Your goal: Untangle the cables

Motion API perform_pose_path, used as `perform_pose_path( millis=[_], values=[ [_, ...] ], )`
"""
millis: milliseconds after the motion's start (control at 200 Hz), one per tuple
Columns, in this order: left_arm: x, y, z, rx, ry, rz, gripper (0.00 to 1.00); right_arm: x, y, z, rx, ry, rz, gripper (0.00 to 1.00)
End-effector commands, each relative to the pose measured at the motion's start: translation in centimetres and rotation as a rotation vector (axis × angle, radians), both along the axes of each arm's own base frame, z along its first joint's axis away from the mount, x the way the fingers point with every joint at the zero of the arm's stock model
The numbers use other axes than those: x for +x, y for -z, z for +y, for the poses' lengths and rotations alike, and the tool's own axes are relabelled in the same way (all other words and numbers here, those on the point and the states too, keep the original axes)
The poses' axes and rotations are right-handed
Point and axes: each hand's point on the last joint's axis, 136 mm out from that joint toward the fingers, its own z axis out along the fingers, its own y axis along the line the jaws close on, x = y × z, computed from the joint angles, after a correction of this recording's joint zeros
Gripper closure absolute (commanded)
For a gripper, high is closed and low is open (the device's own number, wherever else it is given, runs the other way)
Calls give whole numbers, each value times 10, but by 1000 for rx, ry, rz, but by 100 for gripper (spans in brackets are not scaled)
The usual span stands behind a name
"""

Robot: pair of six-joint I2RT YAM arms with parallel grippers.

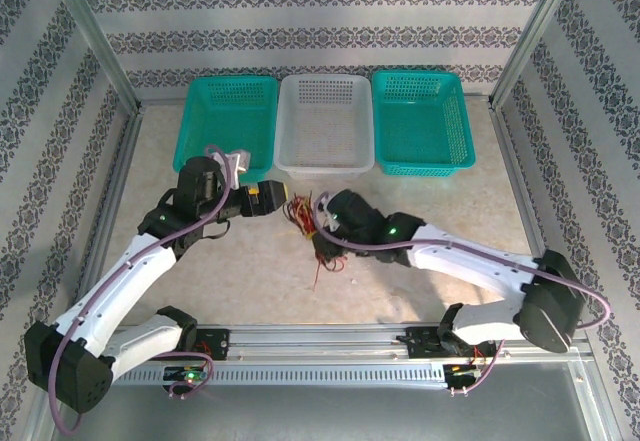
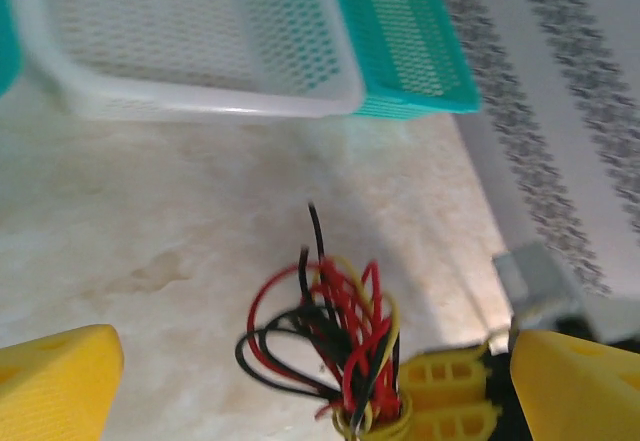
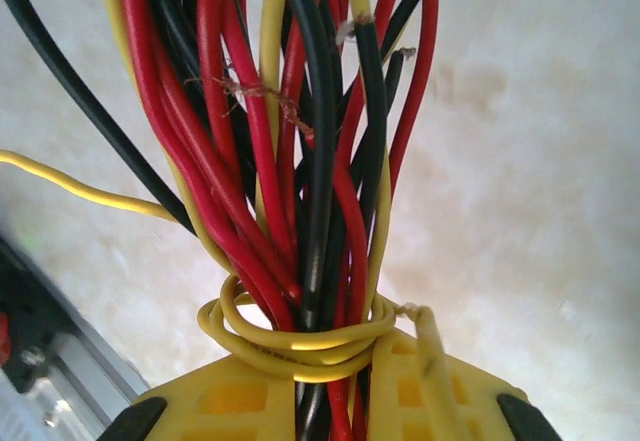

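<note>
Yellow wire (image 3: 300,349) loops round the cables (image 3: 300,161) my right pincer (image 3: 325,401) clamps near the white basket (image 1: 325,169), so tugging with my open left pincer (image 2: 315,361) could tighten it.

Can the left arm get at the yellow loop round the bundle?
Probably yes: the left gripper is open, facing the cables, nothing between. But the yellow loop sits against the fingers of the right gripper, so room is tight.

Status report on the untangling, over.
Left pincer open, holding nothing. Right pincer shut on thin yellow, red and black cables. One yellow wire loops round the bundle.
</note>
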Motion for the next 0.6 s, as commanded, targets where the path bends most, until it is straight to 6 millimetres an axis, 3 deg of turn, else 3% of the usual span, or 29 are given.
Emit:
perform_pose_path(
  millis=[0, 80, 210, 365, 595],
  values=[
    [-10, -37, -31, -125, 206, -36, 1, 4, -44, 0, 16, -115, -95, 91],
    [-18, -39, -43, -128, 282, -17, 1, 5, -65, 3, 16, -160, -131, 92],
    [-26, -43, -46, -108, 317, -52, 1, 5, -87, 11, 30, -219, -154, 91],
    [-25, -39, -44, -97, 309, -53, 1, 0, -100, 21, 51, -285, -144, 92],
    [-25, -33, -56, -181, 357, 6, 0, -2, -103, 24, 54, -310, -142, 92]
  ],
)
